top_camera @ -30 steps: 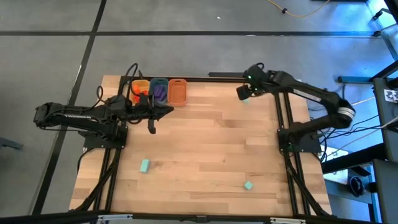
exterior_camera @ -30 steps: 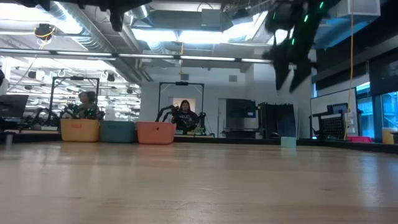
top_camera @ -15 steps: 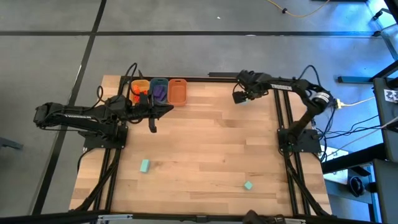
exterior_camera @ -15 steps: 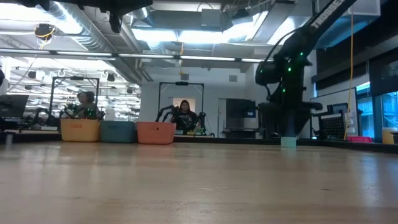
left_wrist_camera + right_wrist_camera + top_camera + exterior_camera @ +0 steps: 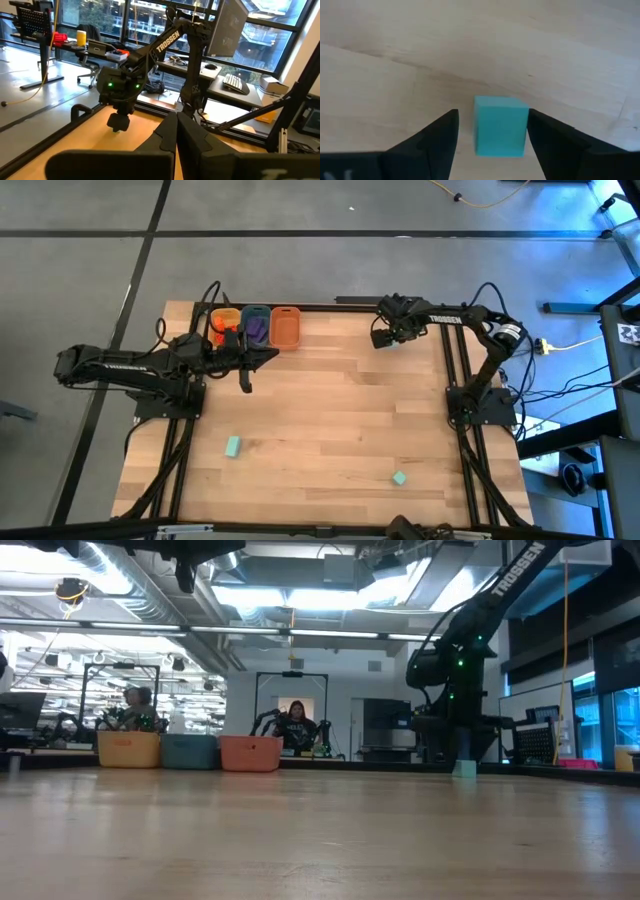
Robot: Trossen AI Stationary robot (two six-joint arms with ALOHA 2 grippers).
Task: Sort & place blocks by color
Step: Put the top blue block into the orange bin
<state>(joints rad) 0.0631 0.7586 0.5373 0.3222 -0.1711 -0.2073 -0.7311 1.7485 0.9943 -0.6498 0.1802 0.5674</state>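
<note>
Blocks for colour sorting — items listed by size, with handling notes for the grasp in hand.

Table: pale wood, carrying all items.

Right gripper: lowered at the far right part of the table, fingers spread, one either side of a mint-teal cube. A gap shows only on the left side in the right wrist view; nothing is pinched yet. The cube should be centred between the pads before closing, and the faces squared, so it is not pushed sideways or twisted out.

Left gripper: parked near the tubs, fingers pressed together, empty.

Tubs — yellow, blue, orange: set touching in a row at the far left edge; orange-red and purple pieces are seen inside the first two.

Loose teal blocks: one near left, one near right, well apart, not yet collected.
</note>
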